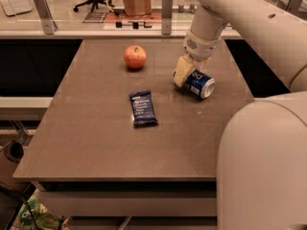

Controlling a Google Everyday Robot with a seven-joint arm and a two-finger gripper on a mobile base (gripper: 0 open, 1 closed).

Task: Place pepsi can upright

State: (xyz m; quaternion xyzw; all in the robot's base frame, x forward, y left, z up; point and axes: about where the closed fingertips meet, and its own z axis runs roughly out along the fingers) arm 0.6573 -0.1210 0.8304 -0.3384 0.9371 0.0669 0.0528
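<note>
The pepsi can [200, 84] is blue with white lettering and a silver end. It lies on its side on the right part of the brown table [96, 143], silver end facing right and toward me. My gripper [187, 76] comes down from the white arm and sits right at the can's left end, touching or nearly touching it. Part of the can is hidden behind the gripper.
A red apple [135, 57] sits at the back middle of the table. A flat dark-blue snack packet [143, 108] lies in the middle. The robot's white body [264, 166] fills the lower right. A glass partition and counter stand behind the table.
</note>
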